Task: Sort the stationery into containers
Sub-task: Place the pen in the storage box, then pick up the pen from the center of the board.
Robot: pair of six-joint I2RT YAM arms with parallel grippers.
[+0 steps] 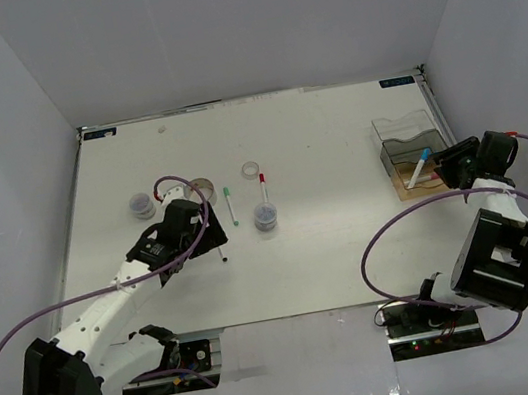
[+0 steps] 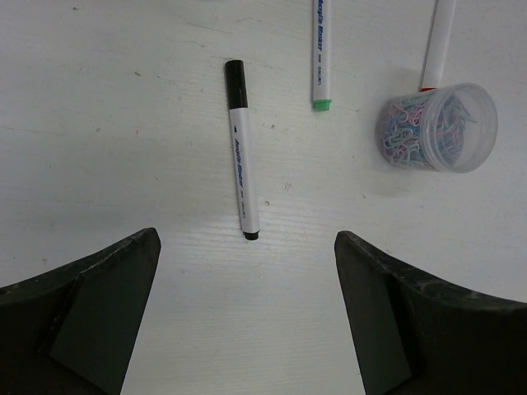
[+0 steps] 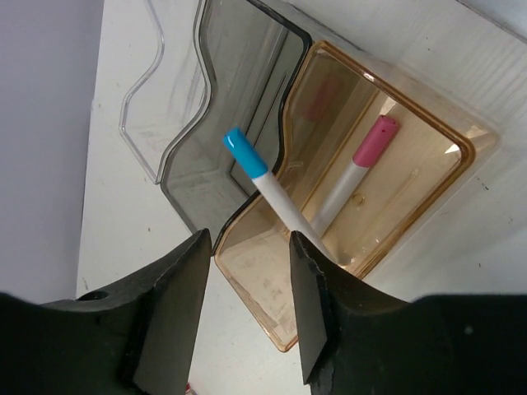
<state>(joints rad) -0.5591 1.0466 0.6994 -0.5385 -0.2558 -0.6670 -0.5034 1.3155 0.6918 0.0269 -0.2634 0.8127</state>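
Three pale walls (image 1: 244,18) around one white table (image 1: 336,145)

The left arm (image 1: 110,309) lay extended low toward 2 o'clock, the left gripper (image 2: 247,237) facing down with its jaws spread wide. The right arm (image 1: 500,244) stood folded, its wrist bent toward 10 o'clock, the right gripper (image 3: 249,237) tilted down, jaws partly parted.

white table (image 1: 317,148); plain pale walls (image 1: 244,18) on three sides

Robotics lab test cell — white table (image 1: 304,252) boxed by plain panels (image 1: 8,179), left arm (image 1: 101,316) and right arm (image 1: 502,254) bolted on.
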